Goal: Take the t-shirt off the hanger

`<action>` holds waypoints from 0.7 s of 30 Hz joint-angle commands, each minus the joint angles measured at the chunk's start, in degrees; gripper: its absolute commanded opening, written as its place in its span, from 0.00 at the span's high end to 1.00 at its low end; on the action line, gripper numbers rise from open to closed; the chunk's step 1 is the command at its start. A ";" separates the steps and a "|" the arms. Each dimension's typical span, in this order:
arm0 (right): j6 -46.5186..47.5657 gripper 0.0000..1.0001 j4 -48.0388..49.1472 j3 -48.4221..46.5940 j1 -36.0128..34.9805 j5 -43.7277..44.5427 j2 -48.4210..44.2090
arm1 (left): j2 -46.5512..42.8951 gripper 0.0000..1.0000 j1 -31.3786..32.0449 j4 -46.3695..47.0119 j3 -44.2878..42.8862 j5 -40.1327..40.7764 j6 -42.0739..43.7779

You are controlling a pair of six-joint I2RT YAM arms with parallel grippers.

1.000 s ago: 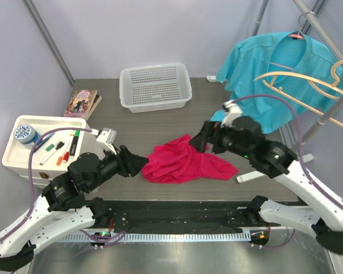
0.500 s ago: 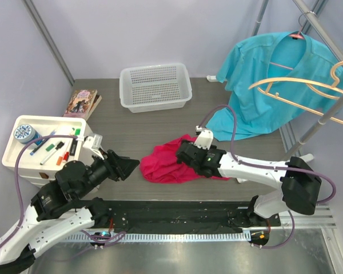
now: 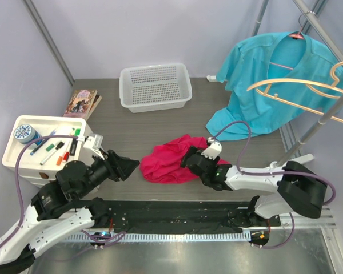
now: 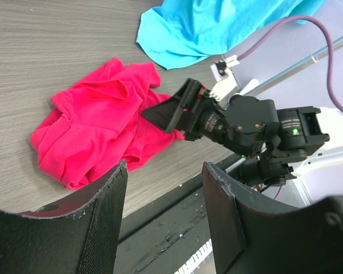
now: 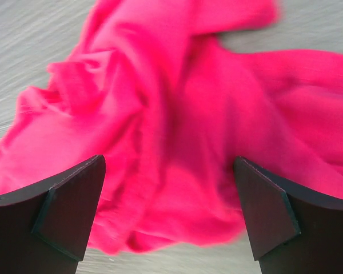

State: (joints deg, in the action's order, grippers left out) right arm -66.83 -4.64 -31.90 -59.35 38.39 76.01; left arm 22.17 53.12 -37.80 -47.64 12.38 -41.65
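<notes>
A red t-shirt (image 3: 167, 161) lies crumpled on the table, off any hanger. It also shows in the left wrist view (image 4: 97, 128) and fills the right wrist view (image 5: 177, 114). My right gripper (image 3: 188, 157) is open and low over the shirt's right part, its jaws (image 5: 167, 165) straddling the cloth without pinching it. My left gripper (image 3: 131, 164) is open and empty just left of the shirt, with nothing between its jaws (image 4: 164, 174). A teal shirt (image 3: 263, 85) hangs on a hanger at the back right. An empty wooden hanger (image 3: 297, 91) hangs beside it.
A white mesh basket (image 3: 155, 85) stands at the back. A white tray (image 3: 23, 154) with markers and a tape roll sits at the left, with a book (image 3: 82, 103) behind it. The clothes rack's pole (image 3: 326, 120) and its foot (image 3: 257, 171) stand at the right.
My right arm has dropped and drawn in, bringing its open gripper down onto the red shirt's right side. My left gripper pulled back slightly to the left, then held still.
</notes>
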 commanded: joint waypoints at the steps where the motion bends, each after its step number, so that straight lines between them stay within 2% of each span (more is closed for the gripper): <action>1: 2.84 0.01 14.12 -2.46 0.11 -2.08 5.46 | 1.03 0.44 -0.04 0.89 -0.79 0.10 -0.10; 3: 3.72 0.01 18.43 -3.34 -0.06 -3.58 9.48 | 1.12 0.44 -0.04 0.62 -1.05 0.19 -0.01; 5: 4.34 0.01 18.27 -6.40 -0.06 -3.42 12.40 | 1.21 0.44 0.05 0.36 -1.32 0.36 -0.01; 7: 4.51 0.01 12.67 -9.74 -0.24 -1.14 16.62 | 1.21 0.44 -0.04 -0.08 -1.58 0.45 -0.01; 10: 4.86 0.01 2.74 -15.81 -1.64 6.85 20.92 | 1.12 0.44 -0.04 -0.26 -1.76 0.45 -0.10; 11: 4.26 0.05 -0.25 -18.35 -2.25 11.31 21.98 | 1.29 0.44 -0.04 -0.26 -1.76 0.54 -0.10; 13: 4.08 0.08 -5.97 -19.86 -3.83 14.59 24.17 | 1.55 0.44 0.05 -0.43 -1.93 0.54 -0.01; 16: 3.19 0.18 -8.98 -19.52 -4.89 18.47 25.07 | 2.26 0.44 -0.04 0.18 -1.67 0.63 0.25; 18: 5.63 0.37 -5.93 -17.07 -4.98 18.56 24.81 | 2.78 0.44 0.05 0.71 -1.41 0.63 0.51; 19: 6.96 0.50 -4.08 -15.92 -4.98 18.30 24.11 | 3.05 0.43 0.05 0.97 -1.32 0.54 0.69; 21: 11.86 0.60 2.34 -12.41 -4.98 16.47 21.56 | 4.01 0.43 -0.04 1.24 -1.67 0.45 1.22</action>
State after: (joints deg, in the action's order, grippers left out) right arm -60.88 -7.31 -48.88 -64.34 50.92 100.64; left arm 24.43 53.12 -38.04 -47.66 12.40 -41.56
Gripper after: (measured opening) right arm 0.491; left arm 0.566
